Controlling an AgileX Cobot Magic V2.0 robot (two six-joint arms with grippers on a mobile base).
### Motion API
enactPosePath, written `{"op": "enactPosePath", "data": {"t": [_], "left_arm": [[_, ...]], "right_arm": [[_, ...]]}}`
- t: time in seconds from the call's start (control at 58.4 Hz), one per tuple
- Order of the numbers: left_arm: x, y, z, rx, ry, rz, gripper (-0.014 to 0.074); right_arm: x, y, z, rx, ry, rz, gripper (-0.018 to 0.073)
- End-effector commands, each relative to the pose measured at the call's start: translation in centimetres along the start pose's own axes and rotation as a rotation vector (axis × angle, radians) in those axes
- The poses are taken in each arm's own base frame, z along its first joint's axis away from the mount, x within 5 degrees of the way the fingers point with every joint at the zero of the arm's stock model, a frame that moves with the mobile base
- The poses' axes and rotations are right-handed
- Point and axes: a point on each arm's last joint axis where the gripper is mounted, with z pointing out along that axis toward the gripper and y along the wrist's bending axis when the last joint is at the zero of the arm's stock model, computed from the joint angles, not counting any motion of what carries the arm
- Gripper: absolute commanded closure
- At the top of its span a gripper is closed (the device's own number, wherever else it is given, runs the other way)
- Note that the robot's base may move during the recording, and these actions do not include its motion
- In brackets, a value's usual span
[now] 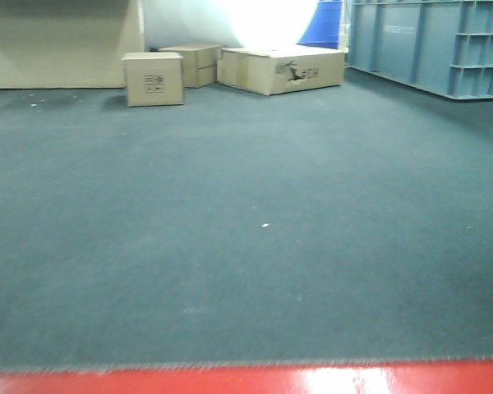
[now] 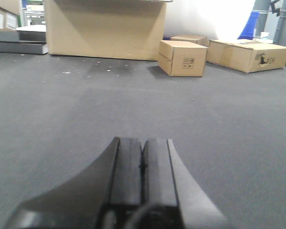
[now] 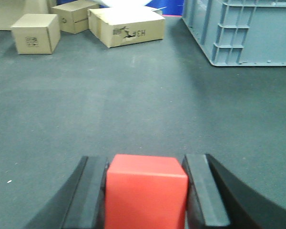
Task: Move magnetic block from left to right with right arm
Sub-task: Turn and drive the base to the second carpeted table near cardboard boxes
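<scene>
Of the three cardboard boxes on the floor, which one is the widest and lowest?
The rightmost box, nearest the grey-blue crate; the left box and the rear box are clearly narrower.

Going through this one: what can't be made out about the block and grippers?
Right wrist view: the magnetic block, held by the right gripper, is cut off by the bottom edge; lifted or on the carpet, cannot tell.
Front view: neither arm nor the block is in frame, so its left-right position is unknown.
Left wrist view: the left gripper is shut; base cut off.
</scene>
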Motion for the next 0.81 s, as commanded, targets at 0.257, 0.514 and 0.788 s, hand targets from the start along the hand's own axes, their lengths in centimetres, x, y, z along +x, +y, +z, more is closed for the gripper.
{"op": "enactPosePath", "data": {"t": [0.257, 0.514, 0.788], "left_arm": [[-0.51, 0.03, -0.08, 0.001, -0.089, -0.011, 0.0722], [-0.51, 0.03, -0.08, 0.001, -0.089, -0.011, 0.0722], [-0.51, 0.03, -0.08, 0.001, -0.089, -0.011, 0.0722]], "right_arm": [[-1.5, 0.15, -0.19, -0.013, -0.097, -0.017, 0.0425], [-1.75, 0.22, -0.22, -0.02, -0.125, -0.018, 0.0425], [-1.82, 0.24, -0.23, -0.022, -0.133, -0.018, 0.0425]]}}
